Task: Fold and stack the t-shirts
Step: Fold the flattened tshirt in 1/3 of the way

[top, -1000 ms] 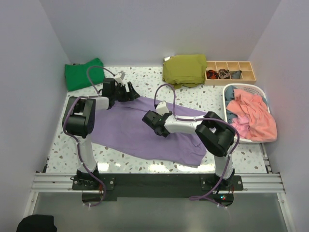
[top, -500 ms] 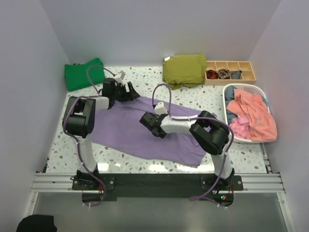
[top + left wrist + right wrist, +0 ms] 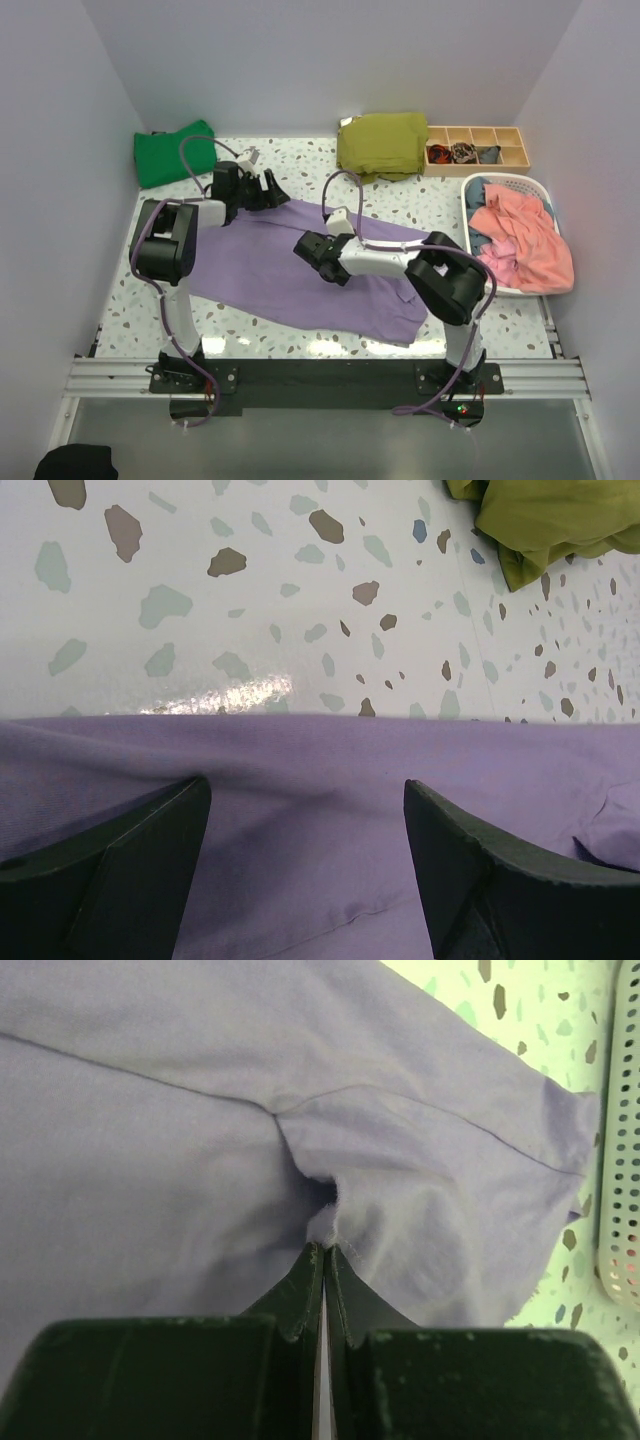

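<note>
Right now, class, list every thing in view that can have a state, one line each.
Lavender-purple cotton t-shirt, spread out flat, unfolded.
Bright green cotton t-shirt, roughly folded, far left corner.
Olive-green cloth, roughly folded.
White plastic laundry basket, heaped with clothes.
Left pincer, open above the purple shirt's edge.
Right pincer, shut on a pinch of purple shirt.

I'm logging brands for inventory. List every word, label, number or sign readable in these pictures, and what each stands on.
None: no view shows readable text.
The purple t-shirt, green t-shirt and olive garment carry no visible print, label or number.
</note>
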